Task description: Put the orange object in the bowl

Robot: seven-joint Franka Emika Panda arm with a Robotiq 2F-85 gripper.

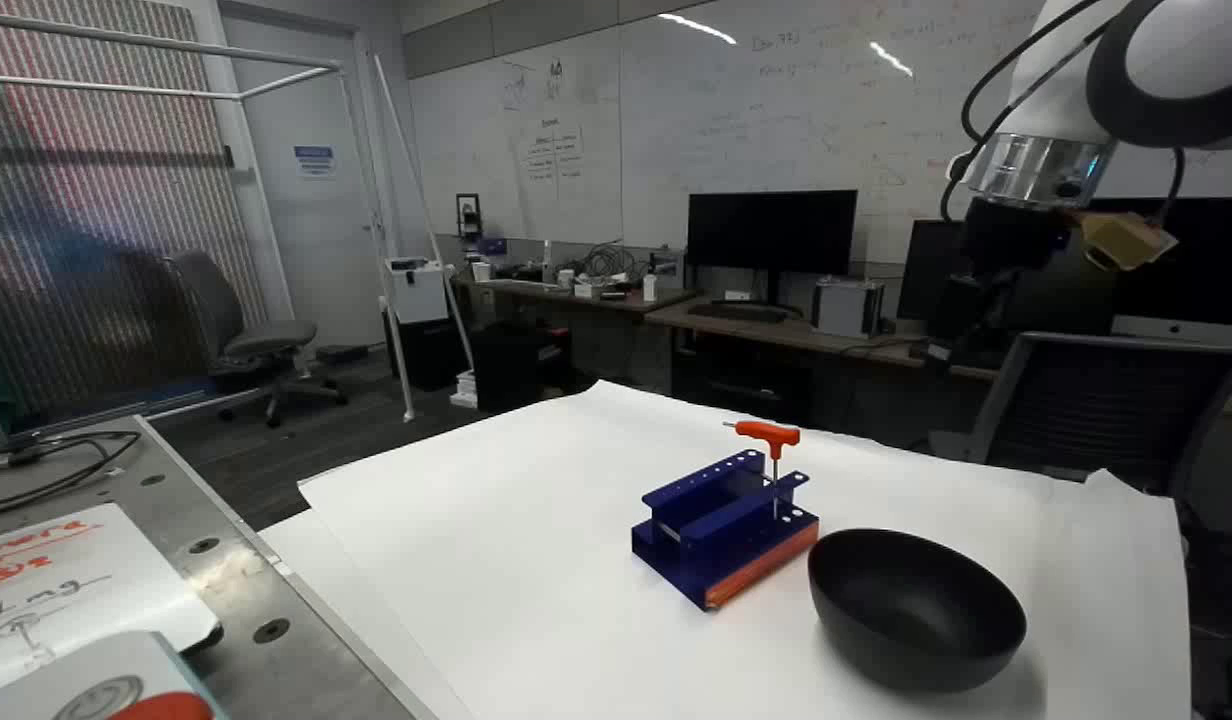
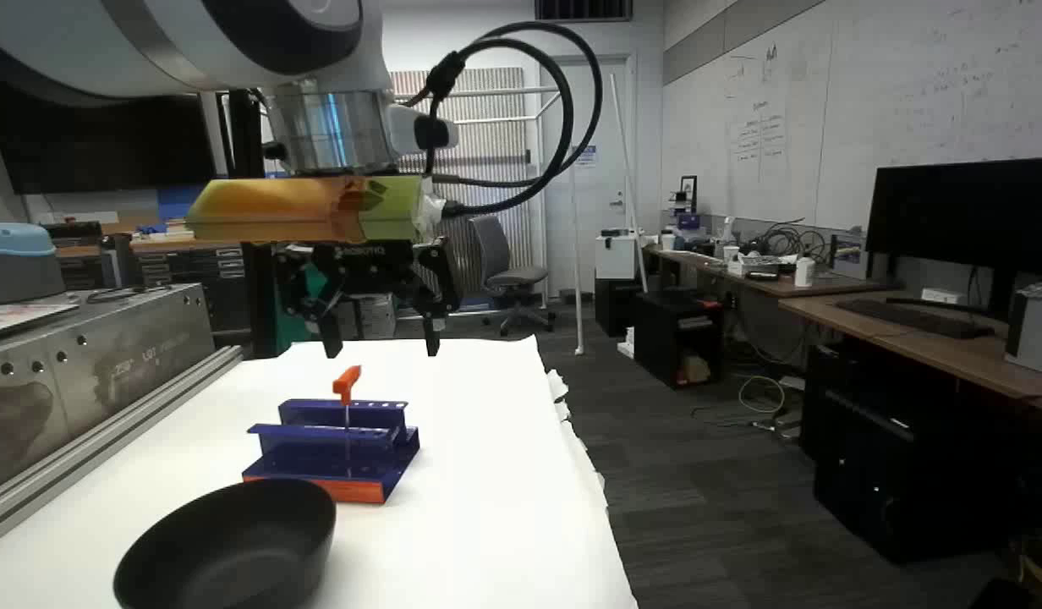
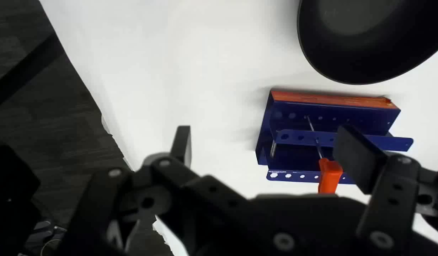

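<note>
The orange object is a T-handled tool with a thin metal shaft, standing upright in the blue rack; its orange handle shows in both exterior views (image 1: 771, 434) (image 2: 346, 385). In the wrist view the handle (image 3: 330, 176) lies near the right-hand finger, its lower end hidden by the gripper body. The black bowl stands beside the rack in both exterior views (image 1: 911, 625) (image 2: 233, 541) and at the top right of the wrist view (image 3: 368, 64). My gripper (image 2: 382, 345) is open and empty, apart from the handle and above its height; it also shows in the wrist view (image 3: 270, 149).
The blue rack with an orange base edge (image 1: 666, 550) sits on the white-covered table (image 1: 496, 560), close to the bowl. A metal bench (image 2: 106, 359) runs along one side of the table. A chair (image 1: 1126, 410) stands behind the table in an exterior view.
</note>
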